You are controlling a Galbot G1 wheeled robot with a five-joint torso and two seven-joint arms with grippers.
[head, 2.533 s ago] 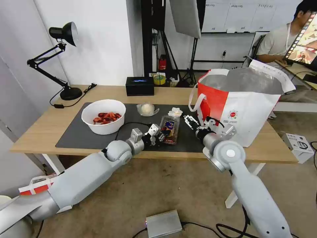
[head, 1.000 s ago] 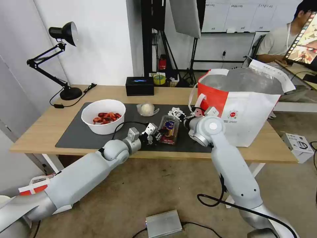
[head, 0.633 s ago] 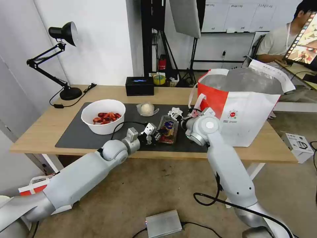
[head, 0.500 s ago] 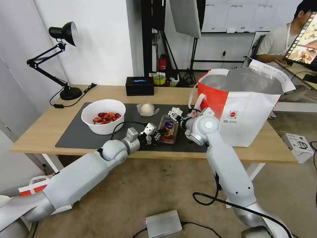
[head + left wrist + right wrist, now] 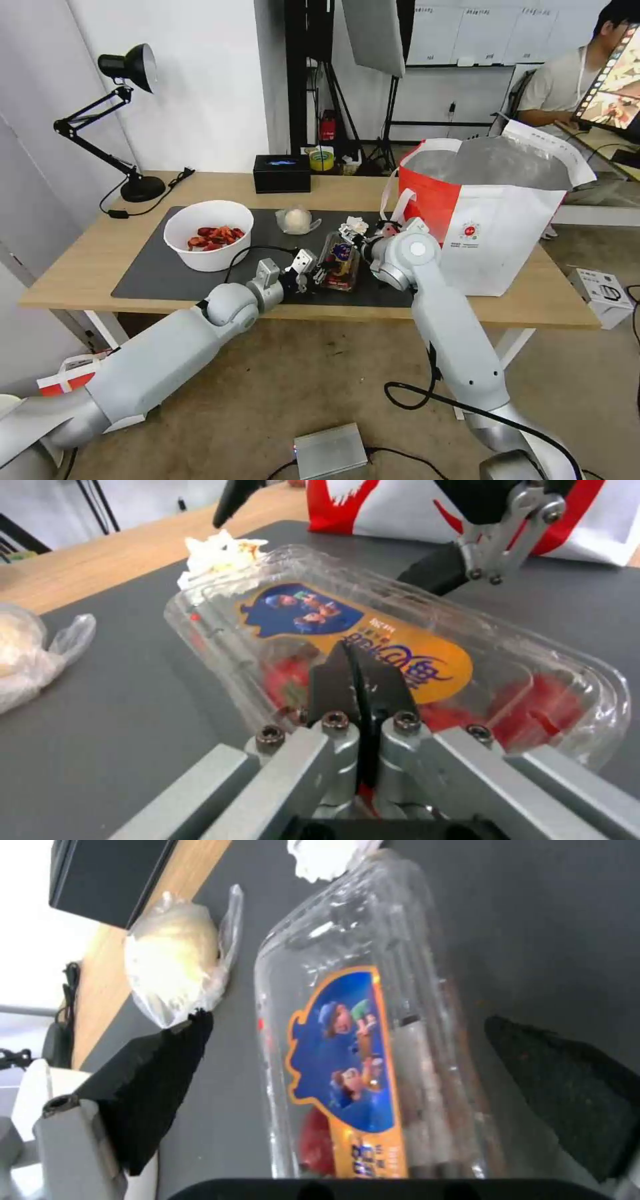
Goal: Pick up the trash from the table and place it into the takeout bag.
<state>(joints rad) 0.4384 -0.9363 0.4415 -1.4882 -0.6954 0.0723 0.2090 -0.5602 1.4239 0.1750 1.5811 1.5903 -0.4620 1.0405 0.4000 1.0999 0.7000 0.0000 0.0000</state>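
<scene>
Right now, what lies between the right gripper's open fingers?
In the right wrist view, the clear plastic clamshell box with its blue-and-orange label lies between the right gripper's black pads.

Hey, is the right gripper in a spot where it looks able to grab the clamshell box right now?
Probably yes. The right gripper hangs open over the clear clamshell box, one finger on each side, nothing gripped. The left gripper sits shut at the box's left long side, its fingertips over the edge.

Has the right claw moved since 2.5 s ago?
Yes. The right claw has swung away from the takeout bag, toward the robot's left, and now straddles the clamshell box.
</scene>
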